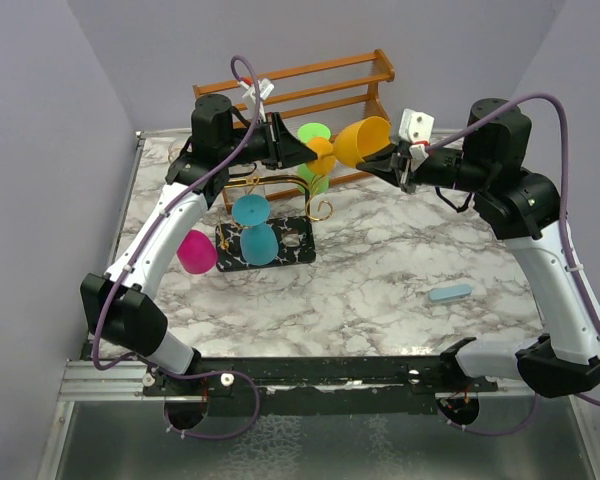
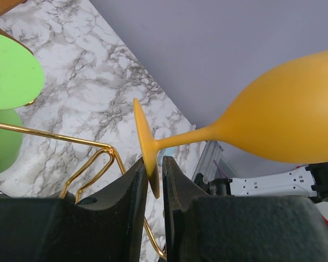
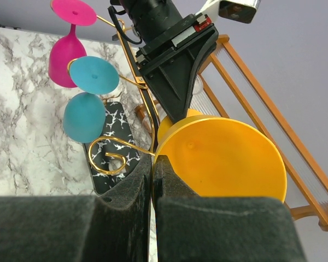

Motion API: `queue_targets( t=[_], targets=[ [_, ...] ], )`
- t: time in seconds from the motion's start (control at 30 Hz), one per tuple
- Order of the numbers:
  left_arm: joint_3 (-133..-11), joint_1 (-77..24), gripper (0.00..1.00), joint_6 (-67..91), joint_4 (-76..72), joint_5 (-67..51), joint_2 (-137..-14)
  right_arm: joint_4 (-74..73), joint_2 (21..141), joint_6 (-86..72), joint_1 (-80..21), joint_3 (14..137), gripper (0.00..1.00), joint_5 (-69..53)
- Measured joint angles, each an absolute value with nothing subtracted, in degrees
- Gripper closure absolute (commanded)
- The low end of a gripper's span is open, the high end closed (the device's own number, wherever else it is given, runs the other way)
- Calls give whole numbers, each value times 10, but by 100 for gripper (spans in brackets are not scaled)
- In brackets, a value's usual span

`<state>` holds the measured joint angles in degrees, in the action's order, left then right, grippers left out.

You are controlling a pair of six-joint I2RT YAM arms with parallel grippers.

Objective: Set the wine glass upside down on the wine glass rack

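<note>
Yo, you're holding the wine glass (image 1: pixel 363 140) sideways in the upper middle, left gripper (image 1: pixel 315 152) still part open around its foot, right gripper (image 1: pixel 395 165) clamping the rim, wine glass rack (image 1: pixel 298 238) sitting just below-left.

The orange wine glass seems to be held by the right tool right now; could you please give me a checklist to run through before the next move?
1. Right tool pinches the rim of the orange wine glass: ok.
2. Left tool closed on the glass's foot: not yet, still part open around it.
3. Glass turned upside down: not ok, it lies sideways in the air.
4. Bare scroll arm free on the wine glass rack: ok, one beside the glass holds nothing.
5. Room from the green wine glass hanging close by: cannot tell.
6. Teal wine glass and pink wine glass out of the way: ok.
</note>
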<state>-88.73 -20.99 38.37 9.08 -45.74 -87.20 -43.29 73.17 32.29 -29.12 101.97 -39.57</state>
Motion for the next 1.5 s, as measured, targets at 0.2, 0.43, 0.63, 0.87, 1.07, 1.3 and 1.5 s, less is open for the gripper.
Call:
queue_targets(
  t=[0.2,0.43,0.63,0.87,1.07,1.3,1.5],
  targets=[
    [-880,-206,87,407,77,-461,-873,-433,732,327,-291,1018,99,-396],
    [-869,-201,100,429,56,-464,-873,-433,731,332,-291,1010,97,-400],
    [-856,-196,100,443,33,-469,-873,-433,731,337,-291,1006,77,-400],
    [-854,-182,100,442,21,-471,-873,-433,726,348,-291,997,59,-399],
    [-854,-173,100,438,21,-471,-873,-433,717,353,-291,992,52,-399],
    [-854,-168,100,427,22,-471,-873,-434,704,359,-291,990,50,-393],
    [-854,-165,100,401,39,-465,-872,-439,686,365,-286,987,49,-382]
  ],
)
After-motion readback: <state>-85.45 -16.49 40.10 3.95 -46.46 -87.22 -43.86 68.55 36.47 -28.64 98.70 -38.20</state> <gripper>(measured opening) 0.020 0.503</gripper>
